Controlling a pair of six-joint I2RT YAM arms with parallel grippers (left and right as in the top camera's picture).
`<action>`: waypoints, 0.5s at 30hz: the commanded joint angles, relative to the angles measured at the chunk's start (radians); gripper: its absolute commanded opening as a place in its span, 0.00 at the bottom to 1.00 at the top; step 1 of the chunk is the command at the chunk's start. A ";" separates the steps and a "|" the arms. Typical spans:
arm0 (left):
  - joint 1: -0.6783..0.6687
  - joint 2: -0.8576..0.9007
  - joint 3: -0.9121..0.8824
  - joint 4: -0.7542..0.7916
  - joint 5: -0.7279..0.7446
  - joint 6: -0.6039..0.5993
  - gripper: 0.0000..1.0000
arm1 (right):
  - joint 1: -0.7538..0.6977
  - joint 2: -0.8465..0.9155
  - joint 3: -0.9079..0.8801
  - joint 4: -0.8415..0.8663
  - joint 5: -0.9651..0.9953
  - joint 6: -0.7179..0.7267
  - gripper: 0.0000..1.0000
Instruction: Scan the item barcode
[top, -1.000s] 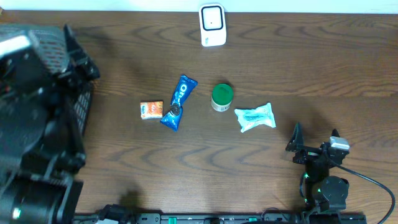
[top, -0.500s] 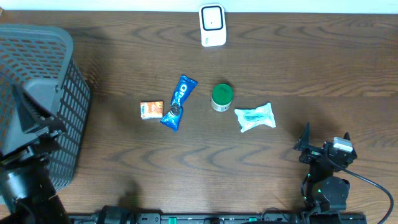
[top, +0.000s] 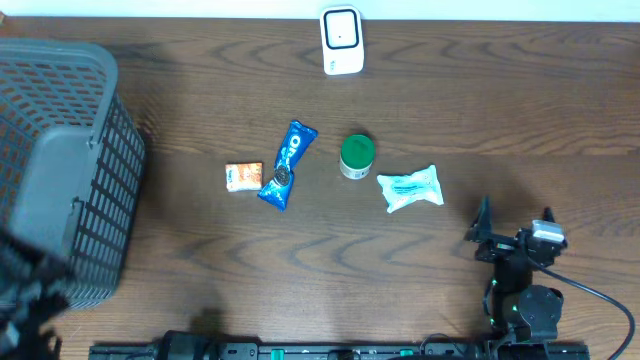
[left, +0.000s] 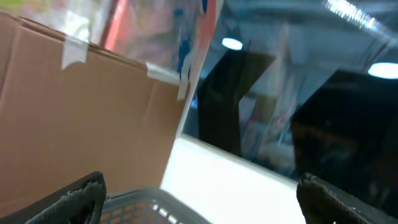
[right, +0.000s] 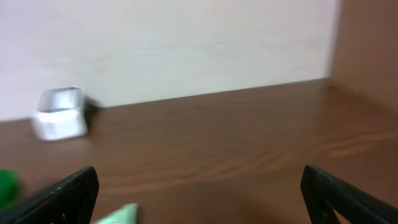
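Table (top: 480, 110): dark brown wood with flowing grain.
Scanner (top: 341, 40): small white plastic box with rounded corners and a dark window, at the far edge, well apart from the items.
Items, mid-table: glossy blue snack packet (top: 288, 165), long and tilted; small orange packet (top: 243, 176) just beside its lower end; round green-lidded jar (top: 357, 156), upright; crinkled white-and-teal pouch (top: 410, 187).
Basket (top: 60, 170): grey plastic mesh, boxy, at the left edge.
Left gripper (left: 202, 196): black fingers spread wide, holding nothing, high above the table.
Right gripper (top: 512, 232): fingers spread wide, empty, near the pouch without touching it.
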 joint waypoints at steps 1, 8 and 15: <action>0.006 -0.095 -0.071 0.004 0.070 -0.032 0.98 | -0.005 0.014 0.013 -0.006 -0.137 0.200 0.99; 0.006 -0.220 -0.231 0.062 0.095 -0.037 0.98 | 0.018 0.251 0.288 -0.122 -0.131 0.196 0.99; 0.006 -0.244 -0.293 0.108 0.093 -0.036 0.98 | 0.019 0.731 0.837 -0.568 -0.132 0.197 0.99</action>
